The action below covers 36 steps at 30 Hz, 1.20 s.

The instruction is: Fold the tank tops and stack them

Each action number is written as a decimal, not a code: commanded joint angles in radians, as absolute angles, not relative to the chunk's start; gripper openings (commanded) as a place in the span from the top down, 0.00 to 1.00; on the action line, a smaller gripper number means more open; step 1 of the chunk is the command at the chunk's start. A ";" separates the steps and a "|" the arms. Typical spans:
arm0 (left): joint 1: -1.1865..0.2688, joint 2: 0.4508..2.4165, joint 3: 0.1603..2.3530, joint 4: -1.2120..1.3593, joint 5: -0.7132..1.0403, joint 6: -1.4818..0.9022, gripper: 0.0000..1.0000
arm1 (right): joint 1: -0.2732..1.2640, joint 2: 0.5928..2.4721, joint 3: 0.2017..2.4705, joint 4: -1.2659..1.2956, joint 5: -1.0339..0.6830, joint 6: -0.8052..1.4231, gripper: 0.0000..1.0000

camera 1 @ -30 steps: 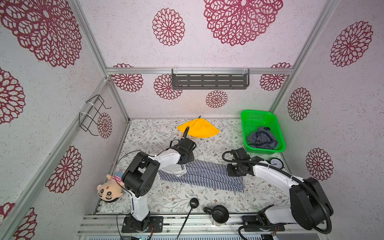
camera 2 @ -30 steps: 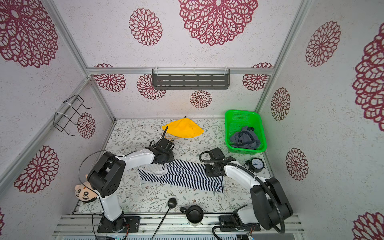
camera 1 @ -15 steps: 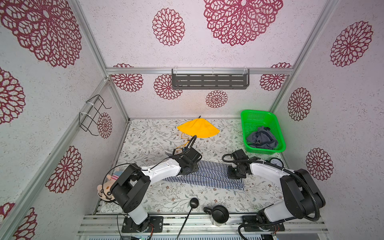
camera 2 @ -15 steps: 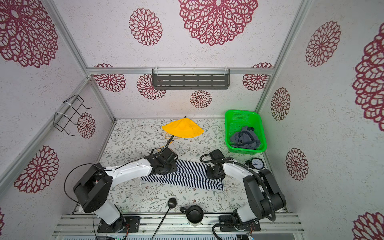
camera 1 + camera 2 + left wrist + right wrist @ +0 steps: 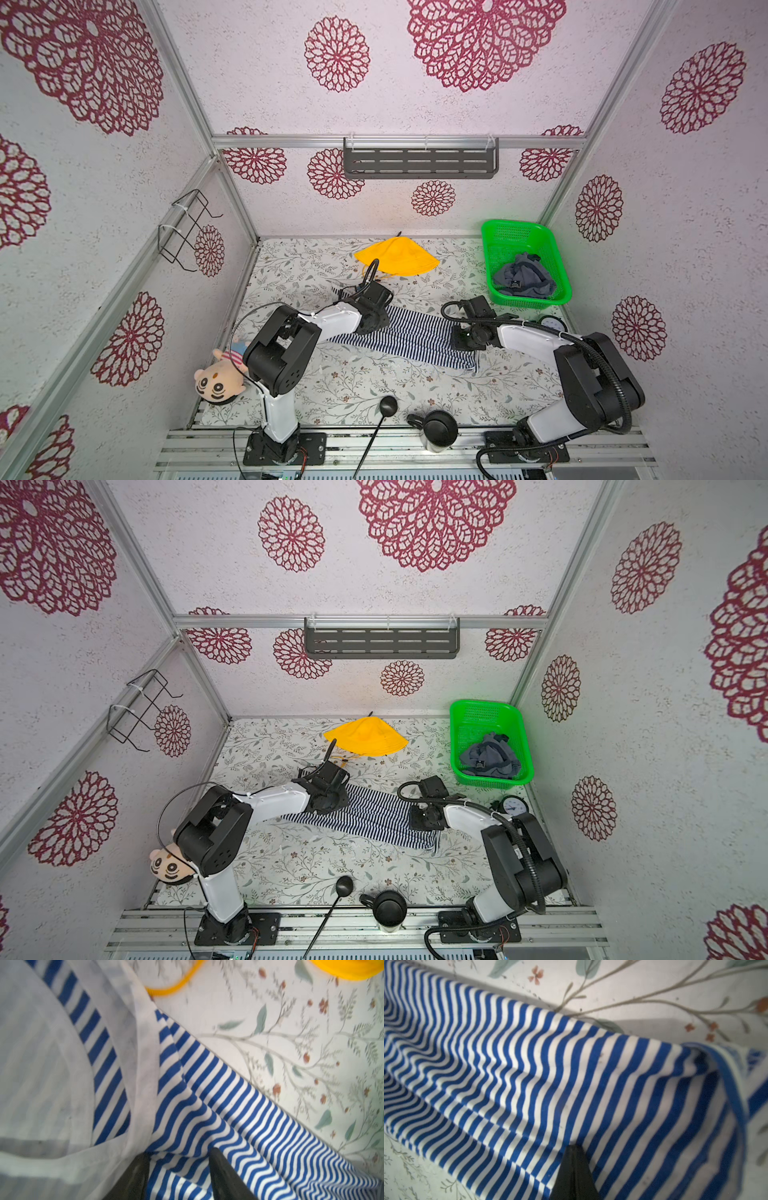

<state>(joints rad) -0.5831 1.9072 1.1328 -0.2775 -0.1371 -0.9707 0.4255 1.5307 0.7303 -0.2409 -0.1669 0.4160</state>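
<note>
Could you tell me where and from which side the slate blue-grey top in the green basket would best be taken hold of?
Probably from straight above, pinching the raised bunch of folds at the top of the blue-grey top. It lies crumpled at the near end of the green basket, whose walls block a sideways approach; no flat edge shows.
</note>
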 commanded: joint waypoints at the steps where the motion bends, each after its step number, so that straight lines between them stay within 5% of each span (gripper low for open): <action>1: -0.541 2.003 1.204 -0.247 -0.164 -0.933 0.49 | 0.459 1.557 0.686 -0.210 -0.205 0.464 0.95; 9: -0.511 2.134 1.360 -0.224 -0.161 -0.881 0.48 | 0.554 1.437 0.561 -0.066 -0.408 0.578 0.89; 15: -0.512 2.074 1.400 -0.249 -0.234 -0.803 0.32 | 0.485 1.287 0.699 -0.316 -0.321 0.464 0.72; 19: -0.519 1.912 1.362 -0.293 -0.278 -0.755 0.25 | 0.359 1.320 0.733 -0.367 -0.251 0.370 0.73; 24: -0.594 1.822 1.260 -0.315 -0.213 -0.833 0.29 | 0.299 1.465 0.790 -0.347 -0.170 0.274 0.83; 36: -0.608 2.009 1.272 -0.268 -0.165 -0.911 0.34 | 0.295 1.506 0.698 -0.287 -0.283 0.269 0.89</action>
